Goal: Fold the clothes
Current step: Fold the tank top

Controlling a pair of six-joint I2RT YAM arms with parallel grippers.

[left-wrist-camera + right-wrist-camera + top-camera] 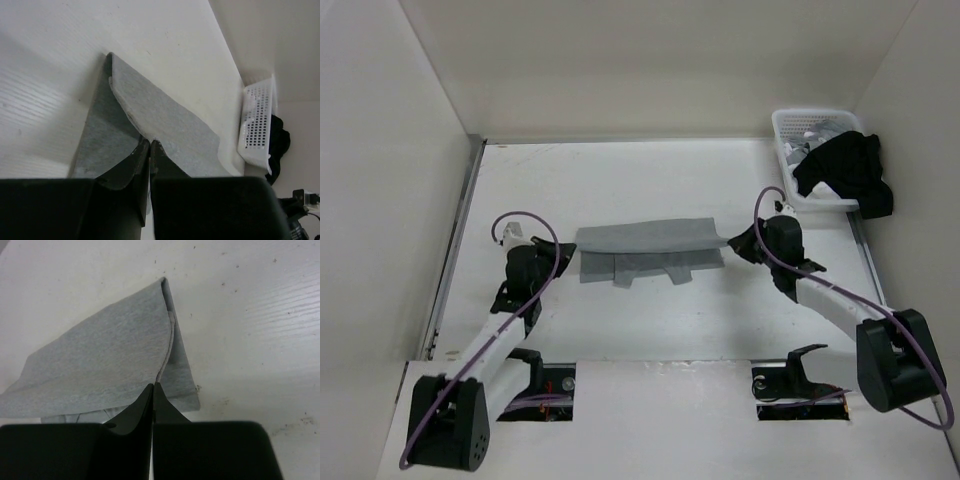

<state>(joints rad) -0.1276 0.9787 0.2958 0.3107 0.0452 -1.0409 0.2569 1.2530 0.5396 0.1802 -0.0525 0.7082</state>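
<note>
Grey tank top [650, 250] lies mid-table, spanning the gap between the two sets of fingers. The lower layer is flat on the table [650, 330]; the upper layer is raised off it as a taut band.

Left gripper [150, 142]: jaws pinched together on the fabric's left edge. Right gripper [153, 386]: pinched likewise on the right edge. Holding both ends level should give a straight fold line, I judge. It is unclear whether each pinch takes one layer or two.

White basket [790, 130], with a black garment [845, 170] in it, sits well beyond the right fingers.
</note>
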